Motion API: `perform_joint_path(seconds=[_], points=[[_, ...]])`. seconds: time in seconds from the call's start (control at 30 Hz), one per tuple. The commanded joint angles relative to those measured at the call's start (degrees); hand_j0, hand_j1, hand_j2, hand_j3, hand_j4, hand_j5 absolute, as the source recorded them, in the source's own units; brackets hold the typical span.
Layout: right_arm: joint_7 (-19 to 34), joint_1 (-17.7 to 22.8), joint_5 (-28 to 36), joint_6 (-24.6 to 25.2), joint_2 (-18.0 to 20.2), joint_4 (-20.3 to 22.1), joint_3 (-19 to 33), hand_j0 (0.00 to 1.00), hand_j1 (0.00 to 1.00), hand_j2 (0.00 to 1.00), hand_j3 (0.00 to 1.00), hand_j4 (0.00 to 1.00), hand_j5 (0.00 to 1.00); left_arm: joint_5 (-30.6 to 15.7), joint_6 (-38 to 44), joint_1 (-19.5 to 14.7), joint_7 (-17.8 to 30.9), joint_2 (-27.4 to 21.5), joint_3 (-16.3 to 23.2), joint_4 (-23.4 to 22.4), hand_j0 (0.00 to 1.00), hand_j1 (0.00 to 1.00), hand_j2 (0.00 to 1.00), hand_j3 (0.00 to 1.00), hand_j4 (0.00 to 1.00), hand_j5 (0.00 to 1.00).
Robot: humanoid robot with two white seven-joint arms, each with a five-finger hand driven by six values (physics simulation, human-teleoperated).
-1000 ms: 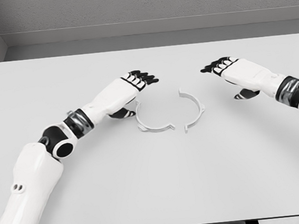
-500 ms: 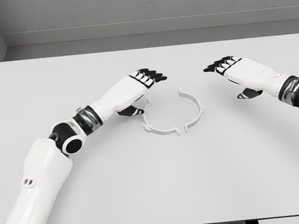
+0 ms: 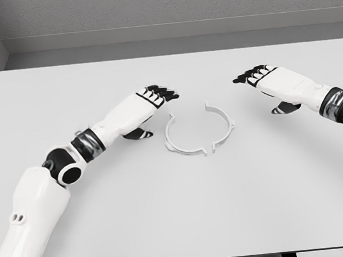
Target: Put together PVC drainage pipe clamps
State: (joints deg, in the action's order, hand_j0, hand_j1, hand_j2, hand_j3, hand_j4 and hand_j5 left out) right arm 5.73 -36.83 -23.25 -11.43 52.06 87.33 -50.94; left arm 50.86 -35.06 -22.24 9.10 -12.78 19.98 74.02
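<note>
Two white half-ring clamp pieces lie on the table [image 3: 179, 213]. The left half [image 3: 174, 138] and the right half [image 3: 225, 122] nearly meet at their front ends near the middle, forming a ring with a gap at the back. My left hand [image 3: 156, 96] hovers just left of the ring, apart from it, fingers relaxed and holding nothing. To the right of the ring my right hand [image 3: 257, 76] is also open, a hand's width from the right half.
The white table stops short of a grey back wall [image 3: 160, 8]. Its front edge runs along the bottom of the view. Nothing else lies on it.
The left half was pushed right until its front end was close to the right half. My left hand has since drawn back to the left, off the piece. The right hand barely moved.
</note>
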Motion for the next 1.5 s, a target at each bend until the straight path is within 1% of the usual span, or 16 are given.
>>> perform_joint_path(seconds=[0.0, 0.1, 0.13, 0.2, 0.33, 0.37, 0.5, 0.57, 0.7, 0.83, 0.97, 1.0, 1.1, 1.13, 1.37, 1.47], points=[[0.0, 0.1, 0.1, 0.0, 0.1, 0.1, 0.0, 1.0, 1.0, 1.0, 1.0, 1.0, 1.0, -0.6, 0.1, 0.2, 0.0, -1.1, 0.0, 3.9, 1.0, 1.0, 1.0, 1.0, 1.0, 1.0], [0.0, 0.0, 0.1, 0.0, 0.1, 0.1, 0.0, 1.0, 1.0, 1.0, 1.0, 1.0, 1.0, -0.6, 0.1, 3.1, 0.0, -1.5, 0.1, 8.2, 1.0, 1.0, 1.0, 1.0, 1.0, 1.0], [0.0, 0.1, 0.1, 0.0, 0.1, 0.1, 0.0, 1.0, 1.0, 1.0, 1.0, 1.0, 1.0, -0.6, 0.1, 3.9, 0.0, -2.4, 0.1, 9.3, 1.0, 1.0, 1.0, 1.0, 1.0, 1.0], [0.0, 0.1, 0.1, 0.0, 0.1, 0.1, 0.0, 1.0, 1.0, 1.0, 1.0, 1.0, 1.0, -0.6, 0.1, 4.7, 0.0, -2.5, 0.2, 10.5, 1.0, 1.0, 1.0, 1.0, 1.0, 1.0], [0.1, 0.1, 0.5, 0.0, 0.1, 0.6, 0.0, 1.0, 1.0, 1.0, 1.0, 1.0, 1.0, 0.3, 0.1, 5.3, 0.0, -2.0, 0.7, 10.3, 1.0, 1.0, 1.0, 1.0, 1.0, 1.0], [0.1, 0.1, 0.5, 0.0, 0.1, 0.6, 0.0, 1.0, 1.0, 1.0, 1.0, 1.0, 1.0, 0.5, 0.1, 5.2, 0.0, -1.9, 1.7, 10.1, 1.0, 1.0, 1.0, 1.0, 1.0, 1.0], [0.1, 0.4, 0.5, 0.0, 0.1, 0.6, 0.0, 1.0, 1.0, 1.0, 1.0, 1.0, 1.0, 0.6, 0.1, 4.7, 0.0, -1.7, 2.6, 8.6, 1.0, 1.0, 1.0, 1.0, 1.0, 1.0], [0.1, 0.4, 0.5, 0.0, 0.8, 0.8, 0.0, 1.0, 1.0, 1.0, 1.0, 1.0, 1.0, 0.6, 0.1, 4.7, 0.0, -1.6, 3.0, 8.5, 1.0, 1.0, 1.0, 1.0, 1.0, 1.0], [0.2, 0.6, 0.5, 0.2, 1.5, 3.4, 0.0, 1.0, 1.0, 1.0, 1.0, 1.0, 1.0, 1.0, 0.1, 4.4, 0.0, -0.3, 3.7, 7.4, 1.0, 1.0, 1.0, 1.0, 1.0, 1.0], [0.2, 0.9, 0.5, 0.2, 1.5, 3.5, 0.0, 1.0, 1.0, 1.0, 1.0, 1.0, 1.0, 1.3, 0.1, 4.3, 0.0, 0.5, 3.7, 6.9, 1.0, 1.0, 1.0, 1.0, 1.0, 1.0], [0.2, 1.0, 0.5, 0.1, 1.5, 3.5, 0.0, 1.0, 1.0, 1.0, 1.0, 1.0, 1.0, 1.7, 0.1, 3.1, 0.0, 0.9, 3.7, 5.6, 1.0, 1.0, 1.0, 1.0, 1.0, 1.0], [0.1, 1.0, 0.5, 0.1, 1.5, 3.6, 0.0, 1.0, 1.0, 1.0, 1.0, 1.0, 1.0, 1.7, 0.1, 2.6, 0.0, 1.5, 3.7, 4.6, 1.0, 1.0, 1.0, 1.0, 1.0, 1.0], [-0.8, 1.0, 0.4, 0.4, 1.5, 5.1, 0.0, 1.0, 1.0, 1.0, 1.0, 1.0, 1.0, 1.7, 0.1, 1.8, 0.0, 1.9, 3.7, 3.9, 1.0, 1.0, 1.0, 1.0, 1.0, 1.0], [-2.1, 1.1, 0.4, 0.5, 1.6, 5.1, 0.0, 1.0, 1.0, 1.0, 1.0, 1.0, 1.0, 1.7, 0.1, 1.8, 0.0, 1.8, 3.7, 3.9, 1.0, 1.0, 1.0, 1.0, 1.0, 1.0], [-2.3, 1.4, 0.4, 0.5, 2.0, 5.0, 0.0, 1.0, 1.0, 1.0, 1.0, 1.0, 1.0, 2.6, 0.1, 1.3, 0.0, 3.5, 4.1, 3.9, 1.0, 1.0, 1.0, 1.0, 1.0, 1.0], [-2.2, 1.4, 0.3, 0.5, 2.0, 4.9, 0.0, 1.0, 1.0, 1.0, 1.0, 1.0, 1.0, 2.6, 0.1, 1.3, 0.0, 3.4, 4.0, 3.9, 1.0, 1.0, 1.0, 1.0, 1.0, 1.0]])
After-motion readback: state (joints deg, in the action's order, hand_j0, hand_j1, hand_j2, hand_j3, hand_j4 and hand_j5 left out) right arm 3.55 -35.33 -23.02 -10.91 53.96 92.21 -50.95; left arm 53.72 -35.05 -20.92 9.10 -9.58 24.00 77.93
